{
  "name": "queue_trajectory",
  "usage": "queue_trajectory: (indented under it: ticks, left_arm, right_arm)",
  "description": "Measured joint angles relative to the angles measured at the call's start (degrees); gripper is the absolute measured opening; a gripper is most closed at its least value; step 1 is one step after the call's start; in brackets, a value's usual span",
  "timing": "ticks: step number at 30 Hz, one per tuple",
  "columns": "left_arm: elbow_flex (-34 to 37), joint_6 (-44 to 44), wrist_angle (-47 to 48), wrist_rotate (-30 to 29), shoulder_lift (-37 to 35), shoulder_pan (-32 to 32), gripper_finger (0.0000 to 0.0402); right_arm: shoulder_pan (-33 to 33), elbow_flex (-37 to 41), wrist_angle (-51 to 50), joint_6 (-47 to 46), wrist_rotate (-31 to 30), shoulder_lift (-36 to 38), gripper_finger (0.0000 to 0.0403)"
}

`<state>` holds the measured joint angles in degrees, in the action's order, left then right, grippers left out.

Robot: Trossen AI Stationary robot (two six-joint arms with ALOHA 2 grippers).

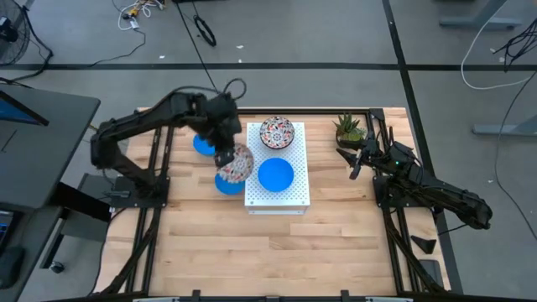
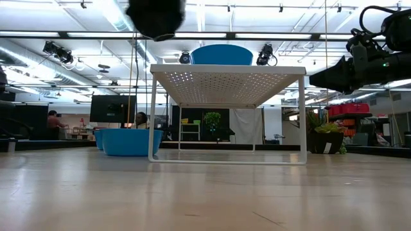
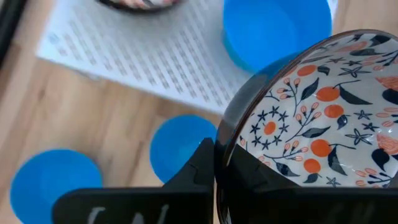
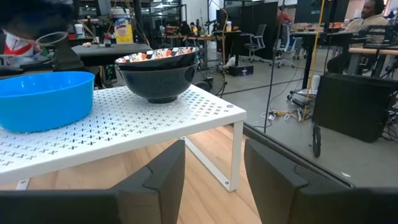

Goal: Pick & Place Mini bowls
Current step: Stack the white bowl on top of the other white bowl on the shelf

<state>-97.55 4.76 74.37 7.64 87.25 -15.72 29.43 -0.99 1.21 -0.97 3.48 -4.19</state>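
My left gripper is shut on a floral mini bowl, dark outside, held in the air just left of the white perforated board. On the board stand another floral bowl and a blue bowl. Two blue bowls sit on the table left of the board, one farther off and one partly under the held bowl. My right gripper is open and waits right of the board, near the plant. My left gripper holds the floral bowl by its rim, one finger inside the bowl and one outside. The bowl is lifted clear, higher than the board's top, and its patterned inside faces the wrist camera.
A small green potted plant stands at the far right of the table, close to my right gripper. The board stands on thin legs with room beneath it. The near half of the wooden table is bare.
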Motion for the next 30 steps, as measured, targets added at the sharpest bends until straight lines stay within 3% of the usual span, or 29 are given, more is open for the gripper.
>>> queue_trajectory:
  ticks: [10, 17, 26, 30]
  left_arm:
    - [-16.14, 3.41, 1.40, -0.74, 11.85, -9.46, 0.0013]
    - [-24.53, 6.83, 2.82, 4.08, 19.60, -14.73, 0.0013]
    - [-35.56, 9.18, 3.55, 4.80, 28.37, -16.00, 0.0013]
    - [-36.88, 9.64, 3.61, 5.67, 30.51, -15.89, 0.0013]
  right_arm:
    - [-0.02, -0.01, 0.00, -0.02, 0.00, -0.01, 0.0169]
    - [-0.02, 0.00, 0.00, -0.02, 0.00, -0.02, 0.0169]
    - [0.00, 0.00, 0.00, -0.02, 0.00, 0.00, 0.0169]
    - [-0.01, 0.00, 0.00, -0.02, 0.00, -0.01, 0.0169]
